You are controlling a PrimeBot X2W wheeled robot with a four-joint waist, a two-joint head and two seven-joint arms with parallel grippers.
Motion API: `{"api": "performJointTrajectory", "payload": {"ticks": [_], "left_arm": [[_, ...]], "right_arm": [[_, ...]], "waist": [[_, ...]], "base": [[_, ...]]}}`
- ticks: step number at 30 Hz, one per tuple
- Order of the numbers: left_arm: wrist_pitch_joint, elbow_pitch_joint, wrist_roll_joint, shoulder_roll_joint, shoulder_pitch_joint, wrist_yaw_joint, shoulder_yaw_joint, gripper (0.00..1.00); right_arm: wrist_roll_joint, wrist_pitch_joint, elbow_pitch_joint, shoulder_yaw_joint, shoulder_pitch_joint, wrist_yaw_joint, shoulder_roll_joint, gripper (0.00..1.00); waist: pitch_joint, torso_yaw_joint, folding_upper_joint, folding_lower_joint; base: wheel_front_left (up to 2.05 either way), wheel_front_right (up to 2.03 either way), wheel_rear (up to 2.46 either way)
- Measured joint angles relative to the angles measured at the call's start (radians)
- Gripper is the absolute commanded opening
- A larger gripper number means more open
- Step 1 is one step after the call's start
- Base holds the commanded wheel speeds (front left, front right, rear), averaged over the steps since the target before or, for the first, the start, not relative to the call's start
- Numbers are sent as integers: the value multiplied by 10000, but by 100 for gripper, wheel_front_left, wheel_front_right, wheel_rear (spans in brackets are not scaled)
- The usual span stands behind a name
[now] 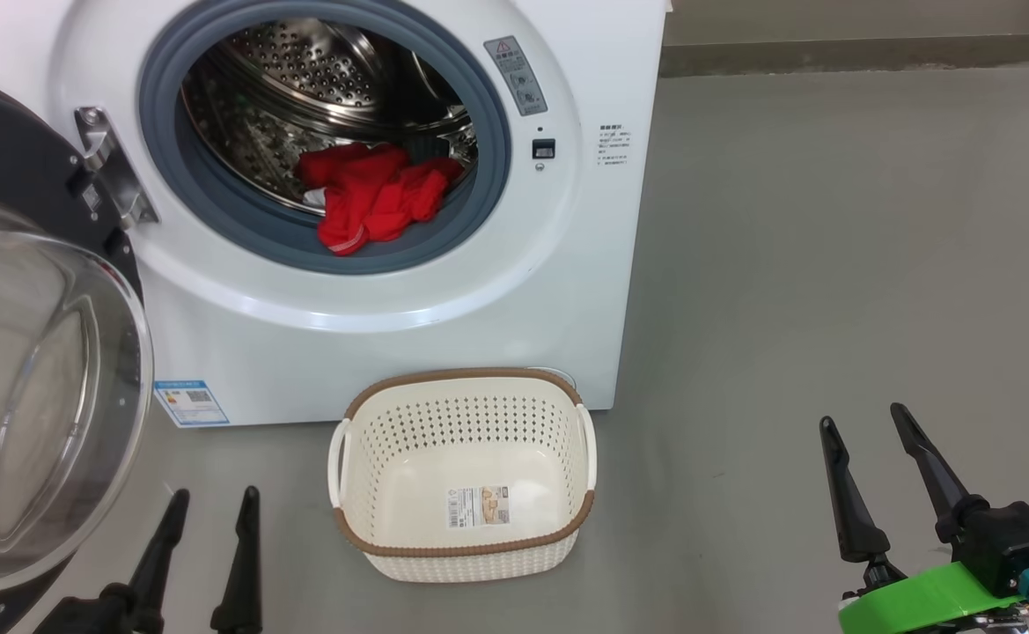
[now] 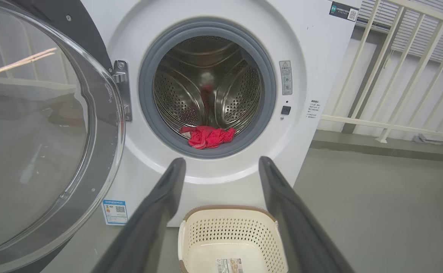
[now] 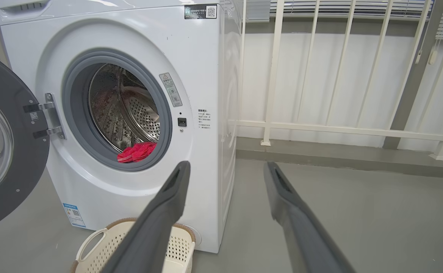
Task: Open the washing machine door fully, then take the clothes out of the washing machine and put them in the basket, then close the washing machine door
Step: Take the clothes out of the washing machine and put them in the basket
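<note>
1. My left gripper and right gripper both hang low, fingers spread, nothing between them. I judge they sit back to leave the opening free for a reach
2. The washing machine door stands swung wide, just beside the left gripper's outer side, so I take the opening step as done
3. The clothes lie well ahead of both grippers, a red heap at the front of the washing machine; none are out yet
4. The basket sits between the two grippers, nearer the left, under the opening and holding no clothes: a short carry, I judge
5. The head view shows fabric resting on the gasket. The left wrist view lines heap and drum up between its fingers. The right wrist view sees the heap obliquely, plus a railing
</note>
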Motion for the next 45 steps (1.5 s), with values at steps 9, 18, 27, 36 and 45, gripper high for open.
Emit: {"api": "performJointTrajectory", "payload": {"ticks": [9,18,27,36,45], "left_arm": [[104,113,251,98,5,345,-138,100],[6,-182,-13,21,15,345,-121,100],[-75,-366,-67,21,48,341,-96,100],[-73,-366,-67,27,46,353,-159,100],[-73,-366,-96,61,29,422,-176,100]], "right_arm": [[0,0,-17,-36,11,-2,2,100],[-2,0,-17,-40,22,0,4,100],[2,0,-13,-48,21,0,8,100],[13,0,10,21,14,0,8,100],[13,0,0,27,-21,0,8,100]], "waist": [[6,42,0,0],[4,109,0,0],[71,139,0,0],[245,133,0,0],[445,192,0,-1]], "base": [[56,-56,0],[170,-169,-1],[111,-111,0],[12,-12,0],[0,0,0]]}}
